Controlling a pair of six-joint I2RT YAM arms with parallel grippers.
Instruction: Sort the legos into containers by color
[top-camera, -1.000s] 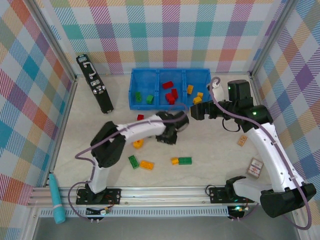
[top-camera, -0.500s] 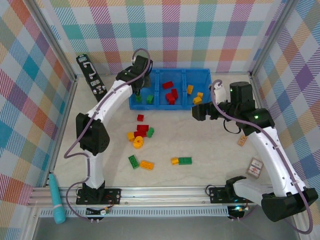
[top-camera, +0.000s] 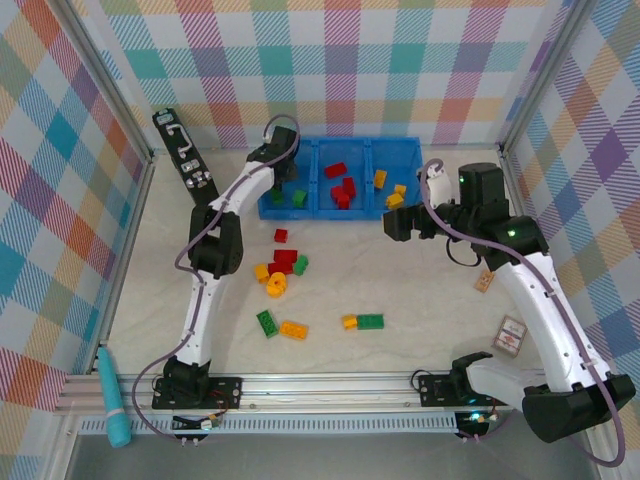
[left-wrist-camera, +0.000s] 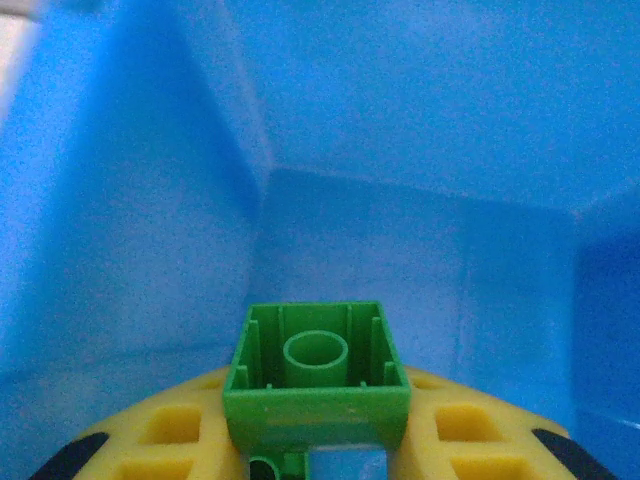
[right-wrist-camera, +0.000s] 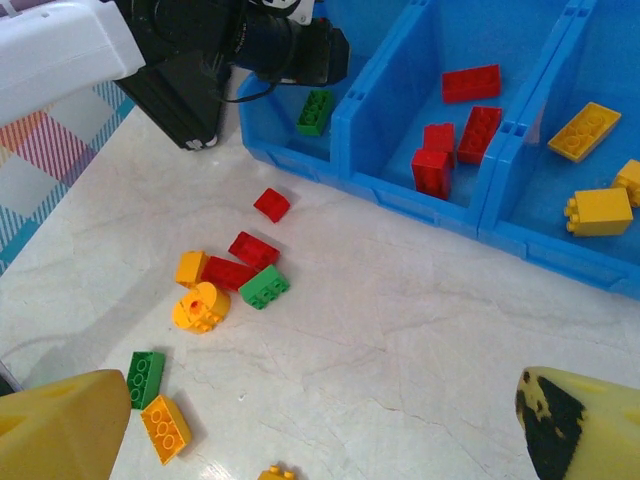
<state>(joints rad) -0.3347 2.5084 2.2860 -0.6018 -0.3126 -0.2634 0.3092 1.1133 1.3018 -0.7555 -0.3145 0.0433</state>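
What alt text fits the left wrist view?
A green lego, hollow underside toward the camera, is held between the yellow fingers of the left hand. Behind it rise the blue walls of a tray compartment.

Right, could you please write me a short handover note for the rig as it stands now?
Left gripper: shut on a green brick, inside the left bin of the tray.
Right gripper: open, empty, above the table before the tray.
Done: greens in the left bin, reds in the middle, yellows in the right.
Left to do: release the green brick, then sort about ten loose bricks on the table.
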